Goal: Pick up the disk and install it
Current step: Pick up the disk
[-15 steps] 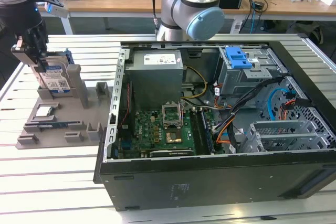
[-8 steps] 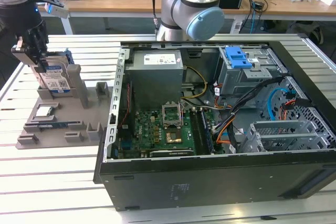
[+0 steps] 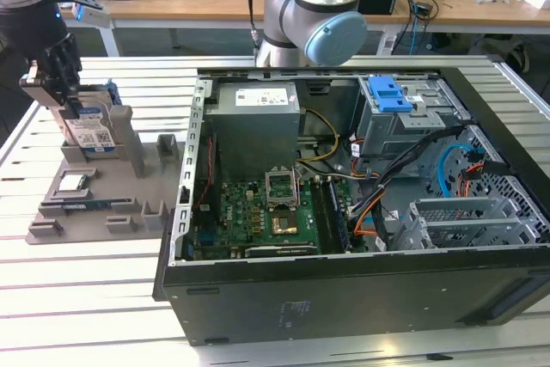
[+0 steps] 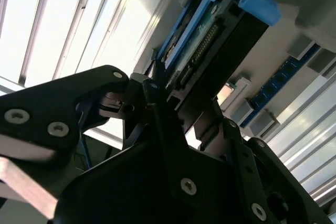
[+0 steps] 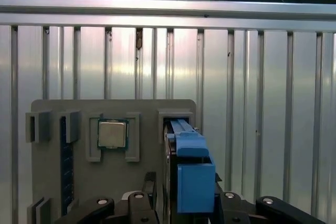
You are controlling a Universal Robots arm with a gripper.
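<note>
- Gripper point(image 3: 69, 111) clamps the disk point(image 3: 93, 137), which stands upright in a slot of the grey holder point(image 3: 129, 174).
- Holder sits at nine o'clock of the open case point(image 3: 344, 298), with a chip point(image 3: 73, 183) in its recess.

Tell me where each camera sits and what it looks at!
Exterior view: off the arm, looking down on the open computer case, arm and pincer.
First wrist view: at the wrist, facing straight down onto the gray holder; pincer's black links show.
Second wrist view: at the wrist, looking slantwise along the pincer at the disk.
Shared: both wrist views show the disk standing in the holder.
</note>
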